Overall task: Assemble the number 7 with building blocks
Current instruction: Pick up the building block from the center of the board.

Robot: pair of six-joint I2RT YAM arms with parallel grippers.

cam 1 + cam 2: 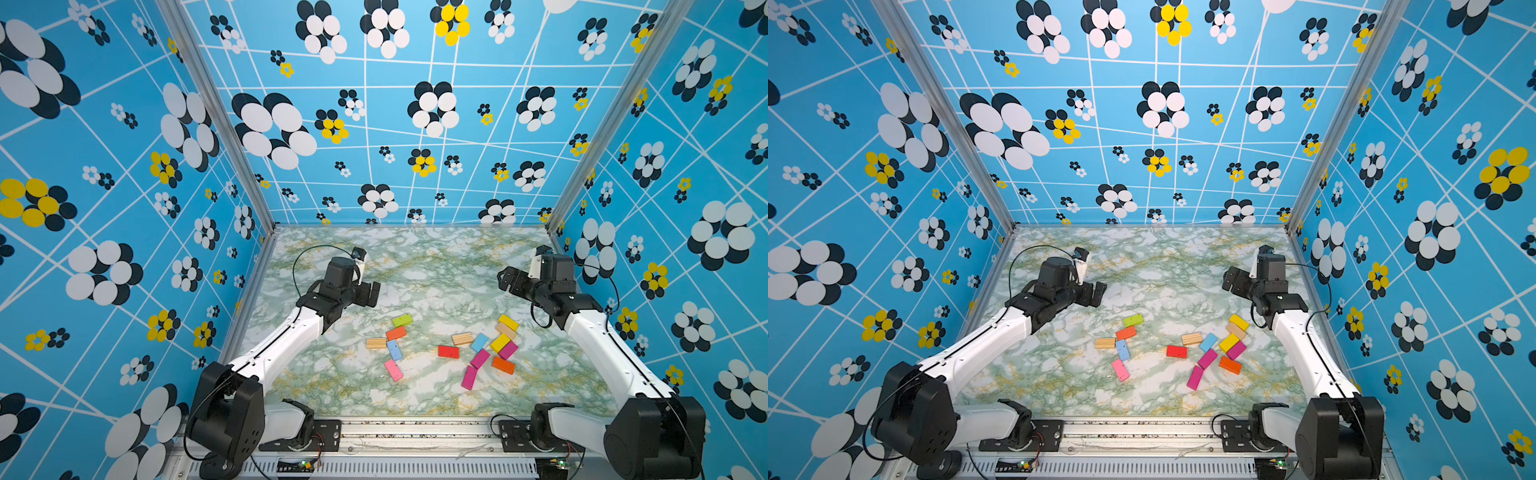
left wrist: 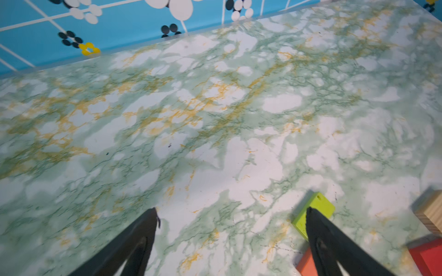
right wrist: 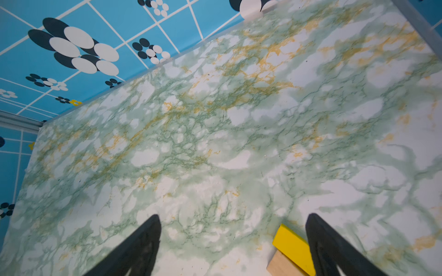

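Left gripper (image 1: 371, 294): jaws spread wide, empty, poised over the table (image 1: 436, 266) near the green block (image 1: 402, 320).
Right gripper (image 1: 506, 279): jaws likewise apart, nothing held, raised near the yellow block (image 1: 508, 322).
Building blocks (image 1: 448, 351): lying flat in two loose clusters toward the front.
Number 7: no clear figure yet.
Likely reason: both arms stand clear, leaving the blocks unobstructed for a first pick.
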